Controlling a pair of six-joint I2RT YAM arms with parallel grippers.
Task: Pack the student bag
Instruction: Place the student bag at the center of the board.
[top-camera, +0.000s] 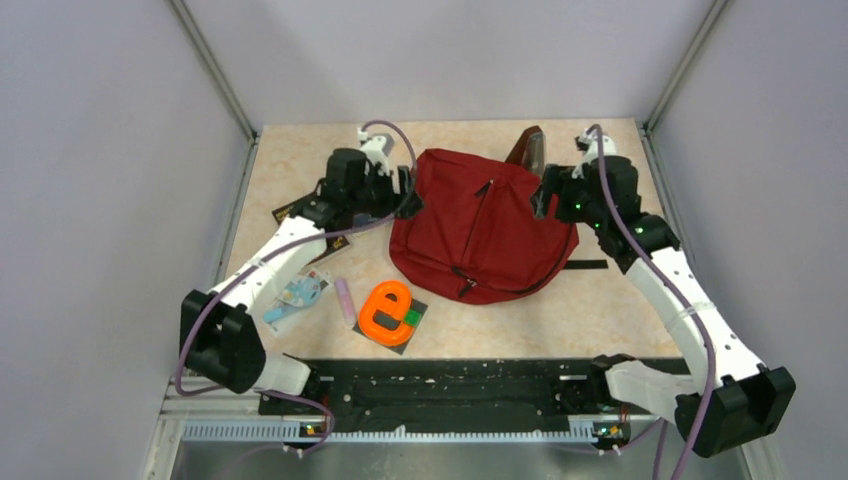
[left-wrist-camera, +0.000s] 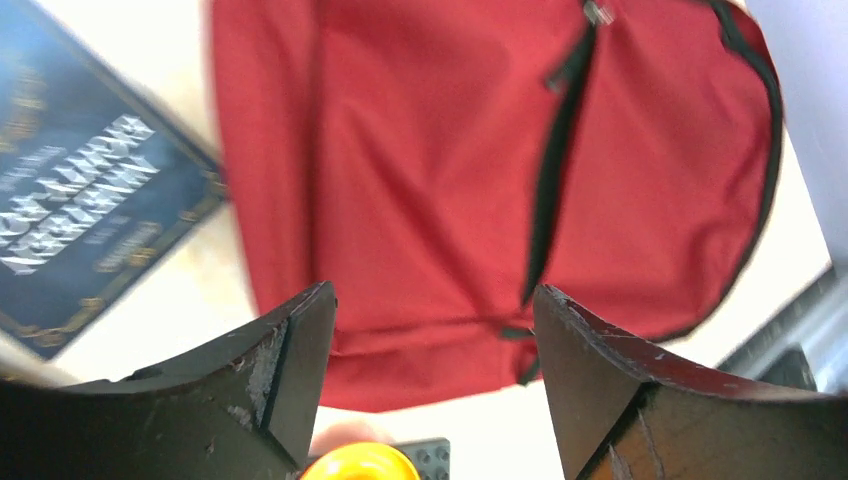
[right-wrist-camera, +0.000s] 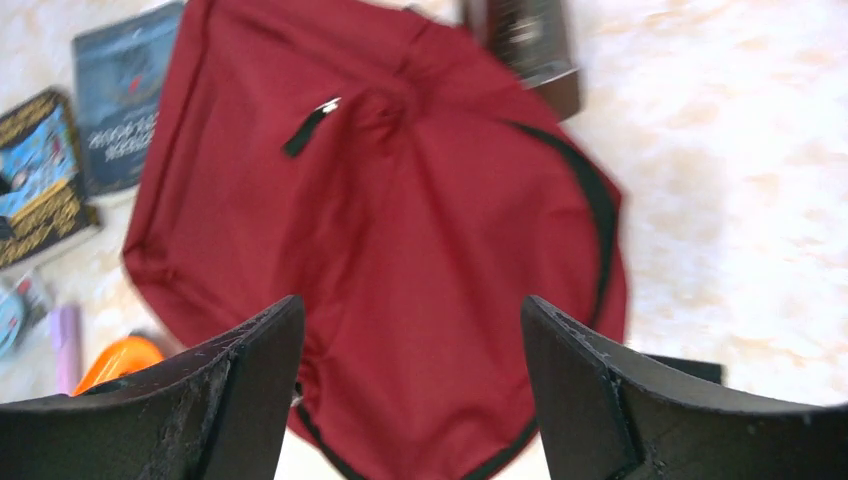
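The student bag (top-camera: 480, 225) lies flat in the middle of the table, its front up and its black zippers closed. The left gripper (left-wrist-camera: 430, 300) hangs at the bag's left edge and the right gripper (right-wrist-camera: 412, 305) at its right edge. Both have their jaws spread wide with nothing between them, and red fabric shows below the gaps.

Behind the bag's far right corner stands a small brown metronome (top-camera: 528, 148), just beside the right gripper and touching or nearly touching the bag. To the bag's left two dark books lie partly under the left arm: a blue one (left-wrist-camera: 80, 210) just beside the bag and another with gold edging (right-wrist-camera: 40, 180) further out. In front of the bag's left half sits an orange letter-shaped piece (top-camera: 385, 310) on a dark plate (top-camera: 398, 343), with a small green block (top-camera: 412, 317) against it. Left of that lie a pale pink stick (top-camera: 344, 298) and a light blue item (top-camera: 300, 293) too small to identify. A black strap (top-camera: 590, 265) pokes out from the bag's right side.

The table (top-camera: 600, 310) has a beige marbled top. A black rail (top-camera: 450, 385) runs along its near edge in front of the bag. Plain grey walls (top-camera: 100, 150) and metal corner posts (top-camera: 215, 70) close it in.
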